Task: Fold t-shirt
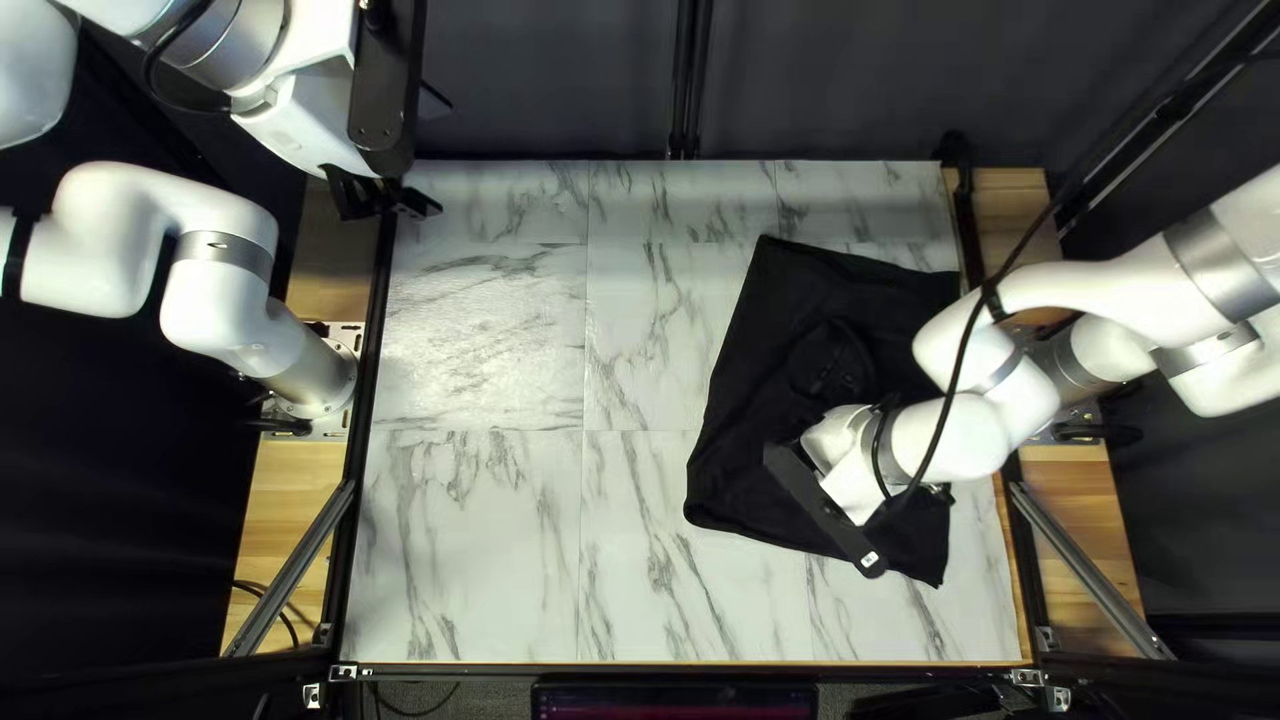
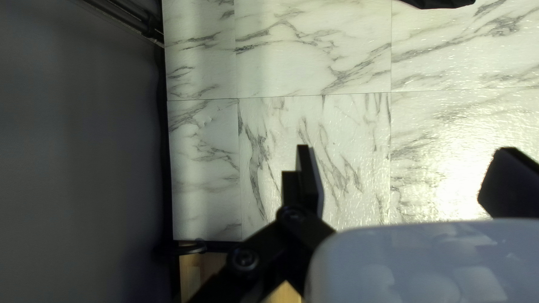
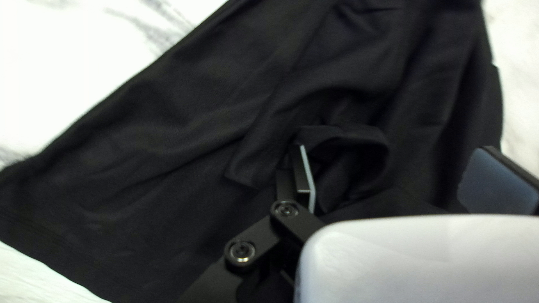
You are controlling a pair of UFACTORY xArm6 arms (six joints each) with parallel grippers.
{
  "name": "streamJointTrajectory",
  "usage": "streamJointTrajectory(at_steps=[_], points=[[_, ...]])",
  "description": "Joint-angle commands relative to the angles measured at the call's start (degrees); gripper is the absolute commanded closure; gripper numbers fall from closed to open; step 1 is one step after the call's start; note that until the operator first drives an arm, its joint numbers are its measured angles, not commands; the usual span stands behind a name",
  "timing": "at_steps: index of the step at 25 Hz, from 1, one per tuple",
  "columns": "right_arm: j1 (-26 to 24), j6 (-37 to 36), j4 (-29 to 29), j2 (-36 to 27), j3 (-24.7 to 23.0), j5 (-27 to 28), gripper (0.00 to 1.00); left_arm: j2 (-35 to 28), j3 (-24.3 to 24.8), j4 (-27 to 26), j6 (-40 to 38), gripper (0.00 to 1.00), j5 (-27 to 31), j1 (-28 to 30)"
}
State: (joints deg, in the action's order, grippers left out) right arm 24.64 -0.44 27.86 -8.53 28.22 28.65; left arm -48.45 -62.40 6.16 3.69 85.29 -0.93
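"Where's the T-shirt?"

"The black T-shirt [image 1: 754,440] lies spread on the right-hand part of the table [image 1: 480,534], as the top left view shows it. It's rumpled, with its long side edge slanting."

"And the right gripper [image 1: 824,510]?"

"Low over the shirt, its arm [image 1: 954,440] reaching in from the table's right edge. The top left view hides its fingertips, but the right wrist view shows the two fingers wide apart. A loop of cloth [image 3: 368,134] stands between them, right by one finger and well short of the other, so it has no grip on the shirt."

"Are there folds around that loop?"

"Yes, soft creases run through the cloth ahead of it, and a hem shows off to one side."

"What about the left gripper [image 1: 387,200]?"

"That one hangs by the table's far left corner, near the dark curtain [image 1: 560,80], well apart from the shirt. Its fingers are spread wide too, holding nothing. In the left wrist view the marbled tabletop is under it, and a bit of black cloth peeks in far ahead."
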Motion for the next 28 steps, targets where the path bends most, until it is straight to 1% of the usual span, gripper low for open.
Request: streamJointTrajectory(at_steps=[1, 3, 4, 5, 6, 7, 10, 12, 13, 16, 17, 19, 20, 21, 22, 23, 24, 25, 27, 28], points=[[0.01, -0.08, 0.07, 0.03, 0.0, -0.01, 0.0, 0.0, 0.0, 0.0, 0.0, 0.0, 0.0, 0.0], [0.02, 0.22, 0.59, -0.16, -0.35, 0.07, 0.0, 0.0, 0.0, 0.0, 0.0, 0.0, 0.0, 0.0], [-0.84, -1.83, -0.05, -1.24, -1.51, -0.65, 0.0, 0.0, 0.0, 0.0, 0.0, 0.0, 0.0, 0.0], [-2.59, -6.77, -2.1, -2.97, -3.26, -1.4, 0.0, 0.0, 0.0, 0.0, 0.0, 0.0, 0.0, 0.0], [-3.26, -9.16, -3.07, -3.52, -3.74, -1.58, 0.0, 0.0, 0.0, 0.0, 0.0, 0.0, 0.0, 0.0], [-4.24, -13.09, -4.49, -4.21, -4.11, -1.57, 0.0, 0.0, 0.0, 0.0, 0.0, 0.0, 0.0, 0.0], [-5.27, -17.67, -5.39, -3.8, -3.12, -0.96, 0.0, 0.0, 0.0, 0.0, 0.0, 0.0, 0.0, 0.0], [-5.5, -18.75, -4.46, -2.6, -2.12, -0.83, 0.0, 0.0, 0.0, 0.0, 0.0, 0.0, 0.0, 0.0], [-5.43, -18.88, -3.76, -1.97, -1.59, -0.75, 0.02, 0.0, 0.0, 0.0, 0.0, 0.0, 0.0, 0.0], [-4.21, -17.72, -0.92, 1.41, 0.93, -0.65, 0.11, 0.0, 0.0, 0.0, 0.0, 0.0, 0.0, 0.0], [-3.59, -17.14, -0.12, 2.52, 1.75, -0.56, 0.17, 0.0, 0.0, 0.0, 0.0, 0.0, 0.0, 0.0], [-2.01, -15.79, 1.19, 5.03, 3.61, -0.34, 0.22, 0.0, 0.0, 0.0, 0.0, 0.0, 0.0, 0.0], [-0.73, -14.98, 1.84, 6.86, 4.91, 0.07, 0.27, 0.0, 0.0, 0.0, 0.0, 0.0, 0.0, 0.0], [-0.28, -14.8, 2.01, 7.49, 5.28, 0.25, 0.3, 0.0, 0.0, 0.0, 0.0, 0.0, 0.0, 0.0], [0.27, -14.87, 2.02, 8.09, 5.55, 0.69, 0.36, 0.0, 0.0, 0.0, 0.0, 0.0, 0.0, 0.0], [0.45, -14.99, 2.03, 8.16, 5.37, 0.92, 0.36, 0.0, 0.0, 0.0, 0.0, 0.0, 0.0, 0.0], [0.49, -15.18, 1.95, 8.04, 5.06, 1.18, 0.75, 0.0, 0.0, 0.0, 0.0, 0.0, 0.0, 0.0], [0.48, -15.38, 1.83, 7.92, 4.82, 1.61, 0.97, 0.0, 0.0, 0.0, 0.0, 0.0, 0.0, 0.0], [0.42, -15.8, 1.55, 7.63, 4.66, 2.66, 0.99, 0.0, 0.0, 0.0, 0.0, 0.0, 0.0, 0.0], [0.38, -16.15, 1.31, 7.24, 4.61, 3.24, 0.94, 0.0, 0.0, 0.0, 0.0, 0.0, 0.0, 0.0]])
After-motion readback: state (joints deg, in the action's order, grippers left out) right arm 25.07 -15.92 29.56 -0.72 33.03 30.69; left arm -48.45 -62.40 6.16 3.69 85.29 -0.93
